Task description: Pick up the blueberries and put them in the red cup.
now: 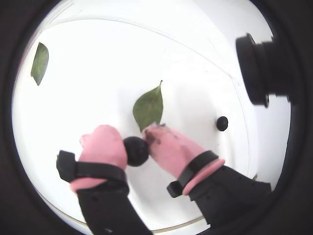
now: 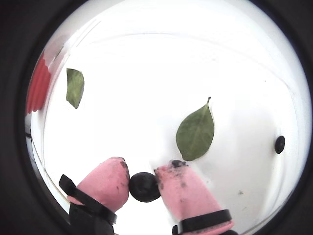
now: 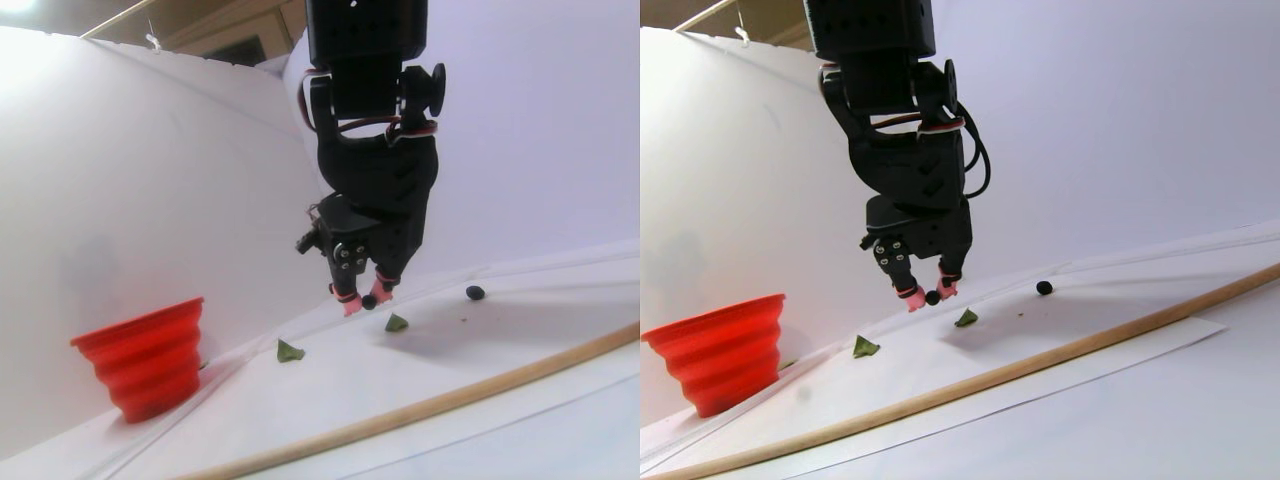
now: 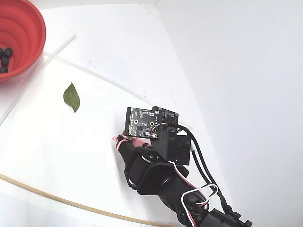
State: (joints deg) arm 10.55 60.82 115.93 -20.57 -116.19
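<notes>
Pinching one blueberry [image 2: 144, 187] between pink-tipped fingers [image 2: 183, 188], gripper [image 1: 136, 147] hanging just above the white sheet [image 2: 146, 88] | second blueberry [image 1: 222, 123] lying loose to the right in both wrist views | leaf [image 2: 195, 132] sitting just beyond fingertips | red cup [image 4: 19, 33] holding several berries [image 4: 4, 59], well apart

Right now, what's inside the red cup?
In the fixed view, a few dark blueberries lie inside the red cup. The picture's edge cuts off part of the cup, so more may be hidden.

Pink fingertips [image 2: 183, 188], dark blueberry [image 2: 144, 187], red cup [image 3: 145, 358].
</notes>
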